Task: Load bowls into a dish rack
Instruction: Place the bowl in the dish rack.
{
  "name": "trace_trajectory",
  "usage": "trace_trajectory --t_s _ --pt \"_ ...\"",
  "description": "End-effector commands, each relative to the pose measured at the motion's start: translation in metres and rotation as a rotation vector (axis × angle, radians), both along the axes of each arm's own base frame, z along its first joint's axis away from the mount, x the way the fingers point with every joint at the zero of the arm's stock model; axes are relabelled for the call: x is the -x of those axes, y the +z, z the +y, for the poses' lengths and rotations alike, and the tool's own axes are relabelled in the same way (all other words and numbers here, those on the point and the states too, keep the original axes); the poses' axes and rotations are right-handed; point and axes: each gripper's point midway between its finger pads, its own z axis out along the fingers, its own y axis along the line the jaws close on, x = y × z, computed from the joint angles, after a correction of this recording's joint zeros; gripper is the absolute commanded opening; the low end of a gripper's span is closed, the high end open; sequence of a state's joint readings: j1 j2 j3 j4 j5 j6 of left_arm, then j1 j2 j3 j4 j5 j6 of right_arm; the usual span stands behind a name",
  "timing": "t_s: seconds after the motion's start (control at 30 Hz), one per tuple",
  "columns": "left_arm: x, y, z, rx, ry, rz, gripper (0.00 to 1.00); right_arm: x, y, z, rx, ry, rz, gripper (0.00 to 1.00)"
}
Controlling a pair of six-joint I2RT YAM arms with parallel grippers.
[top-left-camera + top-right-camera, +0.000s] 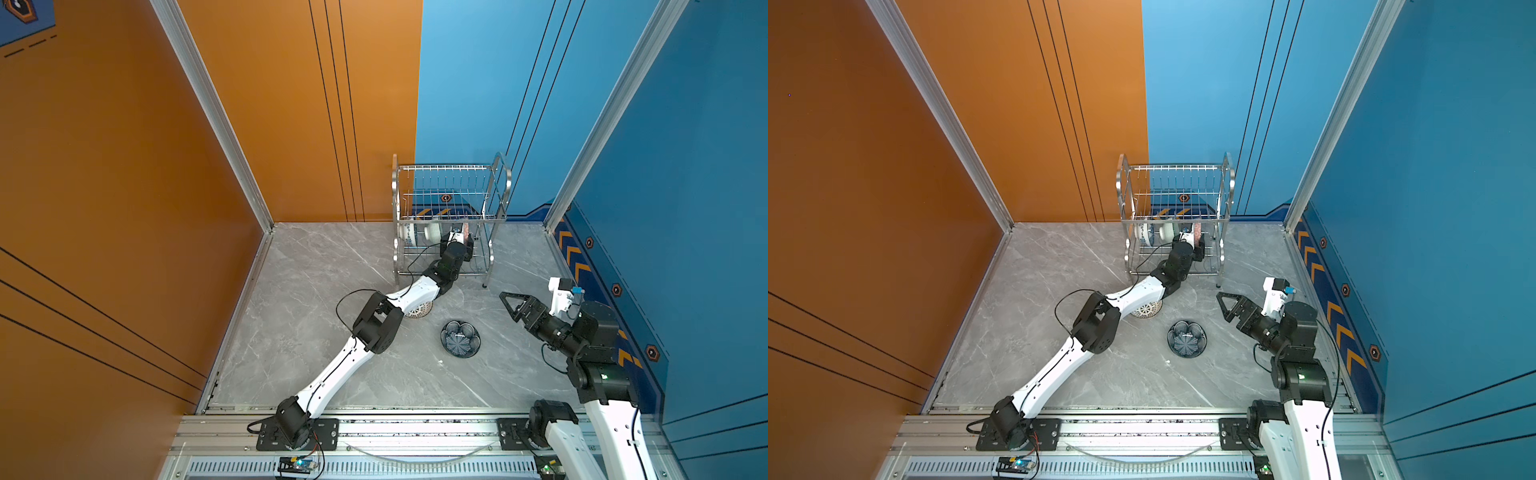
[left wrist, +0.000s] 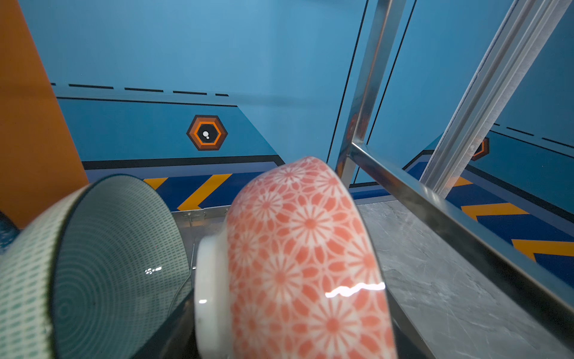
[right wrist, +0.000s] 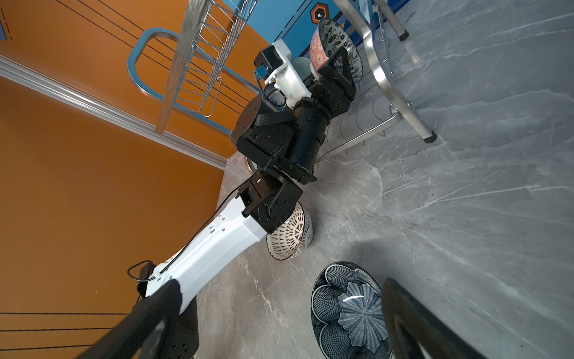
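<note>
One flower-patterned bowl (image 3: 316,49) stood on edge on the dish rack's (image 1: 451,168) lower shelf near the worktop's (image 1: 291,291) far edge, axis level, mouth toward the right edge. Left gripper (image 3: 332,57) straddled it, grip unclear; right gripper (image 1: 509,305) gaped empty. Glazed, brittle, likely slippery: best taken by the rim.
</note>
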State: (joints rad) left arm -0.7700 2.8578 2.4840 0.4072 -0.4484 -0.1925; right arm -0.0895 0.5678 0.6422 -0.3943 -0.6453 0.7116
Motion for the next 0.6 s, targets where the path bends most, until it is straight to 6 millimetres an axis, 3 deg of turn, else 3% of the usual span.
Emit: trace_trajectory --t_s 0.0,0.57 --pt "-0.0077 0.0106 0.0044 0.025 0.002 -0.016 0.51 -0.0022 0.0024 0.0029 -0.016 0.026 -0.021 1.00" --pt "-0.0136 0.0020 -0.0010 0.050 -0.014 -0.017 0.51 -0.0030 -0.0005 0.0009 -0.012 0.038 -0.027 1.00"
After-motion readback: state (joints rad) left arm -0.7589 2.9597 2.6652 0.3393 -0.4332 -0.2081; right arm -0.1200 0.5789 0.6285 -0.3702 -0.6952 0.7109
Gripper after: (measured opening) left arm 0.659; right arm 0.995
